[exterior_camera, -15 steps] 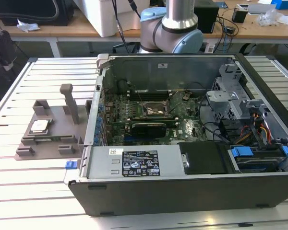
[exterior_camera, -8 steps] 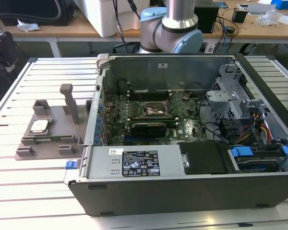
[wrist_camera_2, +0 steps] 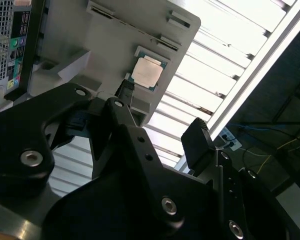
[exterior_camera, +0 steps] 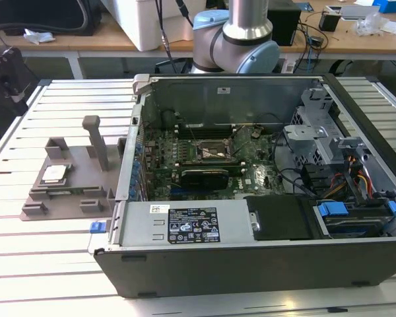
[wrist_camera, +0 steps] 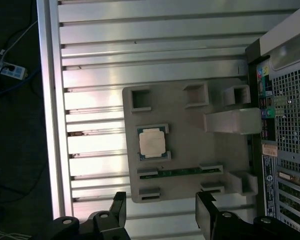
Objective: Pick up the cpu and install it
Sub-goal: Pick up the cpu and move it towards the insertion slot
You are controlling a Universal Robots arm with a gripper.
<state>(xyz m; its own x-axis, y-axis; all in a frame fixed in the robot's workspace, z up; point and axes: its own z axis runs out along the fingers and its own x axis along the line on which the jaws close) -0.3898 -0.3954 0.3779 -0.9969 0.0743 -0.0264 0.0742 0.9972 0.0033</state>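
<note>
The cpu point(exterior_camera: 55, 174) is a small silvery square chip lying flat in a recess of a grey holder plate point(exterior_camera: 72, 195), on the slatted table at the exterior view's left, beside the open computer case point(exterior_camera: 251, 264). Both wrist views look down on the cpu point(wrist_camera: 152, 142) point(wrist_camera_2: 147, 72) in its holder plate point(wrist_camera: 190, 150). My gripper point(wrist_camera: 162, 212) point(wrist_camera_2: 160, 117) hangs above the table, off to one side of the chip. It is open, with its two black fingers point(wrist_camera: 119, 210) wide apart and nothing between them. The dark socket point(exterior_camera: 214, 152) with its metal frame sits on the motherboard inside the case.
An upright grey post point(exterior_camera: 96, 142) rises from the holder plate near the case wall. The arm's base point(exterior_camera: 241, 33) stands behind the case. The table's edge rail point(wrist_camera: 50, 100) runs past the holder, with cables on the floor beyond. Drive bays and wires fill the case's right end.
</note>
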